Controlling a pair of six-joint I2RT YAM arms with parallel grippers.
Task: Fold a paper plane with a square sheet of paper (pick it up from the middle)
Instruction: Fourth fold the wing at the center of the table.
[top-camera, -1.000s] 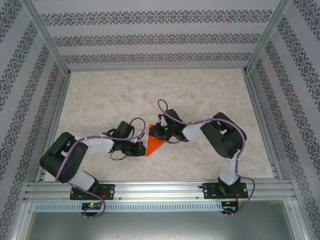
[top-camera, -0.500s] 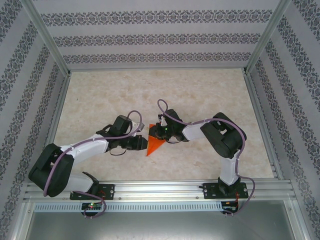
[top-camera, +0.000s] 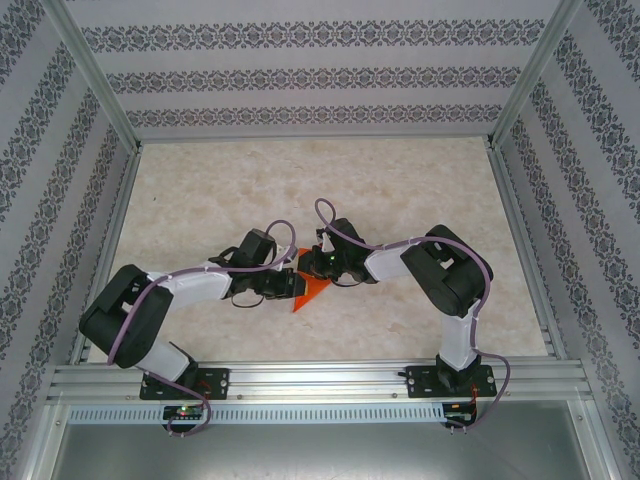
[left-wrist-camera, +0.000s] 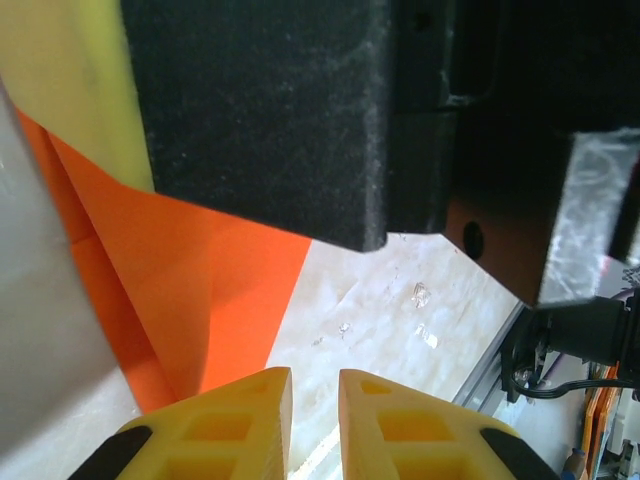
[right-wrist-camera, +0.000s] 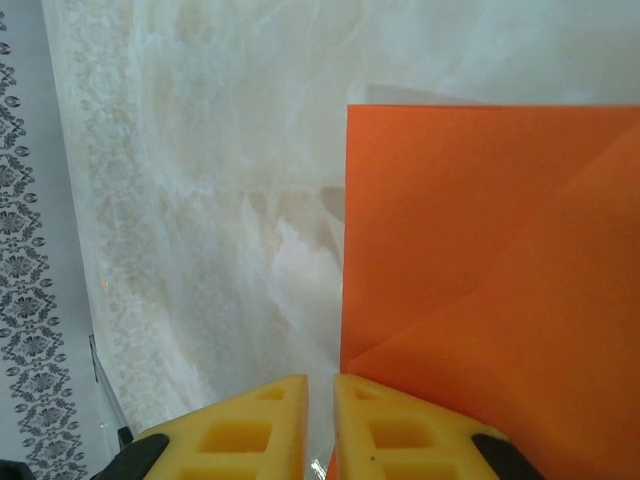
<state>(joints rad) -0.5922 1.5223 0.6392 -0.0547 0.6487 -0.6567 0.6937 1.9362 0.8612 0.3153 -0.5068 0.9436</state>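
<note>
Finds the part-folded orange paper (top-camera: 308, 292) lying flat on the marbled surface (top-camera: 400, 190), near the middle, between the two arms, as a narrow wedge with its point toward the near edge. Records no shift of it over the last second.

Notes the change on the left side alone. Half a second ago shows that arm stretched out low with its elbow swung far left; now shows it bent again, with the left gripper (top-camera: 288, 285) brought close against the left edge of the paper, nearer than a second ago. Sees from the left wrist camera its fingers (left-wrist-camera: 240, 420) released to a narrow gap, with bare surface in that gap and nothing grasped; orange lies just beside the left tip.

Finds the right gripper (right-wrist-camera: 320, 390) unmoved, low over the paper's upper part. Shows its fingers (right-wrist-camera: 400, 420) almost together at the straight paper edge, one over the orange. Cannot tell whether paper is clenched between them or merely pinned under them.

Judges the left side to have let go and to be re-approaching for a fresh hold or a press along a crease, while the right side steadies the work. Reckons the folding under way but unfinished: diagonal creases visible, no slim dart yet.
</note>
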